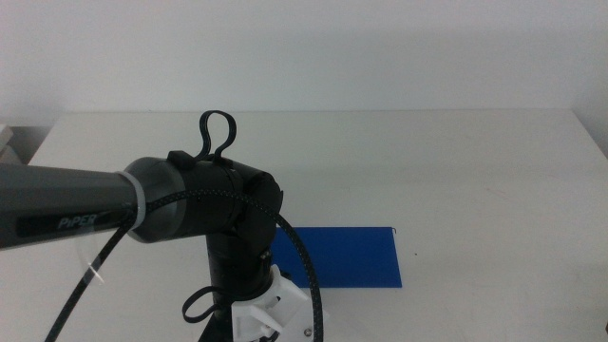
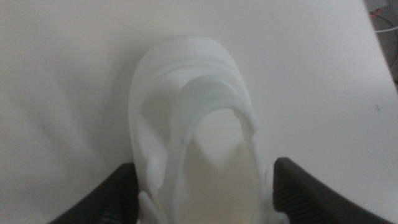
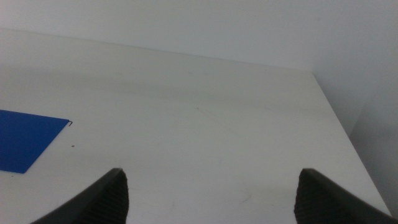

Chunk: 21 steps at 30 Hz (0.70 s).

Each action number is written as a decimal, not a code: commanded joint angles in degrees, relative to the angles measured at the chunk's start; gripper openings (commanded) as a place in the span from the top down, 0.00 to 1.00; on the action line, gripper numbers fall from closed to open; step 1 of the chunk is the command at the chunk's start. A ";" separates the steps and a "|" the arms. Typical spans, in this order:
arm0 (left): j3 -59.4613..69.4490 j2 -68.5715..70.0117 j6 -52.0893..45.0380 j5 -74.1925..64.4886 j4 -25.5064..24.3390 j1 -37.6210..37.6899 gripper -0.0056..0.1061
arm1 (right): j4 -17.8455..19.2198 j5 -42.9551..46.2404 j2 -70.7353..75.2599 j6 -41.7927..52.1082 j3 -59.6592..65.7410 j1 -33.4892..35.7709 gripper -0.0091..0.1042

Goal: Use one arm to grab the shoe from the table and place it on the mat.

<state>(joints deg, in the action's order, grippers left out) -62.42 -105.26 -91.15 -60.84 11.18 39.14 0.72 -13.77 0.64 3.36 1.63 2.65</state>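
In the left wrist view the shoe [image 2: 193, 124] looks all white and lies on the table [image 2: 62, 74]. My left gripper [image 2: 203, 167] is low over it, open, with one dark jaw close on each side of the shoe. In the middle view the left arm [image 1: 228, 209] comes in from the left and bends down at the table's front edge, hiding the shoe. The blue mat [image 1: 347, 256] lies flat just right of that arm. My right gripper [image 3: 211, 177] hangs open over bare table, with a corner of the mat [image 3: 25, 140] in its view.
The white table [image 1: 427, 161] stretches wide behind and to the right of the mat. A black cable [image 1: 299, 252] loops off the left arm over the mat's left end. The table's right edge [image 3: 339, 124] shows in the right wrist view.
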 commanded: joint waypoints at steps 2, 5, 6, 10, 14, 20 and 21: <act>-1.38 2.23 -0.16 -2.63 0.66 0.37 0.39 | 0.62 4.18 -0.16 0.58 0.31 -0.06 0.23; -1.38 2.23 -0.16 -2.63 0.66 0.37 0.43 | 0.62 4.18 -0.16 0.58 0.31 -0.06 0.23; -1.38 2.29 0.69 -3.28 0.66 0.37 0.71 | 0.62 4.18 -0.16 0.58 0.31 -0.06 0.23; -1.44 2.29 2.83 -3.53 0.66 0.37 0.86 | 0.62 4.18 -0.16 0.58 0.31 -0.06 0.23; -1.44 2.41 6.08 -3.53 0.66 0.37 0.96 | 0.62 4.18 -0.16 0.58 0.31 -0.06 0.23; -1.44 4.94 9.57 -3.53 -0.88 0.37 0.96 | 0.62 4.18 -0.16 0.58 0.31 -0.06 0.23; -1.44 5.63 10.17 -3.59 -1.07 0.37 0.96 | 0.62 4.18 -0.16 0.58 0.31 -0.06 0.23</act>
<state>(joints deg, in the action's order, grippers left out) -62.44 -103.41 -82.59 -62.31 9.68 39.14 0.72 -13.77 0.64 3.36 1.63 2.65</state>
